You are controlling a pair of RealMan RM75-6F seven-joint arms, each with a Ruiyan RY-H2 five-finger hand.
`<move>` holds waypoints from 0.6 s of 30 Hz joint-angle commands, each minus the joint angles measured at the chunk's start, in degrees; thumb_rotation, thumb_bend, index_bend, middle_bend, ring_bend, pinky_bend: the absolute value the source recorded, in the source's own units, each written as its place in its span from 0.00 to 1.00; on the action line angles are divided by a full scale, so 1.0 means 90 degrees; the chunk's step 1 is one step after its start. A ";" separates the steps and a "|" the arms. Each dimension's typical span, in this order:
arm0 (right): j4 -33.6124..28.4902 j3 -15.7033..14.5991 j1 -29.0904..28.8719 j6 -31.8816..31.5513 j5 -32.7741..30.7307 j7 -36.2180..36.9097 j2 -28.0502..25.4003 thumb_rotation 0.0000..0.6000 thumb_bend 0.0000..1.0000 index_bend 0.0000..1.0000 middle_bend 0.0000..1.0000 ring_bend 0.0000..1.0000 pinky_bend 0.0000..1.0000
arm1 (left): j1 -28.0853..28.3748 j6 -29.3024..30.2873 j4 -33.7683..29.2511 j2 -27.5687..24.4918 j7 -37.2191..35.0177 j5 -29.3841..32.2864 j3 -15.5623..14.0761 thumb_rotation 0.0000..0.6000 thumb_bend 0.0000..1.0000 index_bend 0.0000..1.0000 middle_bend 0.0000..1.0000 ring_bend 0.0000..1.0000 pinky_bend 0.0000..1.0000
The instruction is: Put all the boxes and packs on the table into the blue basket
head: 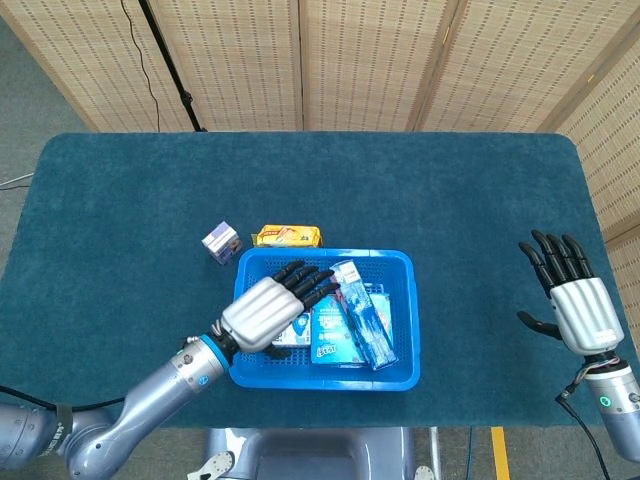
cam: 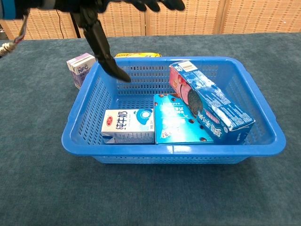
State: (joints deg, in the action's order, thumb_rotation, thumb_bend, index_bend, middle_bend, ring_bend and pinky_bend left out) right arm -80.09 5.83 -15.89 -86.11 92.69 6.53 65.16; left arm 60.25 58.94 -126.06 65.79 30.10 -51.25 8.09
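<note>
A staged robot test area, like a lab. A table (head: 120,200) under teal cloth stands before woven folding screens (head: 350,60). A dark stand (head: 170,70) with a cable leans behind.

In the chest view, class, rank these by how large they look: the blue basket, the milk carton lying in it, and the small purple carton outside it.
1. Blue basket, by far the largest.
2. Milk carton.
3. Purple carton, the smallest as seen. It stands farther from the camera and the basket wall hides part of it, so its true size against the milk carton is unsure.
</note>
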 commanded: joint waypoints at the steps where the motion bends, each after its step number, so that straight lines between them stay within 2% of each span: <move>1: -0.0001 0.0003 0.0002 -0.0007 0.0002 0.0002 -0.0002 1.00 0.00 0.00 0.00 0.00 0.00 | -0.0290 0.0286 0.0414 -0.0244 -0.0337 -0.0039 0.0157 1.00 0.00 0.00 0.00 0.00 0.03; 7: -0.0008 -0.0001 -0.0002 0.0005 0.0009 -0.0006 0.0001 1.00 0.00 0.00 0.00 0.00 0.00 | -0.0600 0.0188 0.1168 -0.0548 -0.0903 0.0285 0.0212 1.00 0.00 0.00 0.00 0.00 0.03; 13: -0.0021 0.0000 -0.0011 0.0033 -0.0002 -0.0036 0.0010 1.00 0.00 0.00 0.00 0.00 0.00 | -0.0928 -0.0455 0.2012 -0.0894 -0.1610 0.0542 0.0089 1.00 0.00 0.00 0.00 0.00 0.03; 18: -0.0044 0.0001 -0.0024 0.0050 0.0003 -0.0093 0.0030 1.00 0.00 0.00 0.00 0.00 0.00 | -0.0971 -0.1078 0.2745 -0.0760 -0.1827 0.0517 -0.0076 1.00 0.00 0.00 0.00 0.00 0.03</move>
State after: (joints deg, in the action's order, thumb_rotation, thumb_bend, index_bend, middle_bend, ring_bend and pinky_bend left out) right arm -80.46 5.84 -16.09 -85.66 92.70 5.71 65.41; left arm 51.98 51.96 -104.16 58.50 15.06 -46.64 8.27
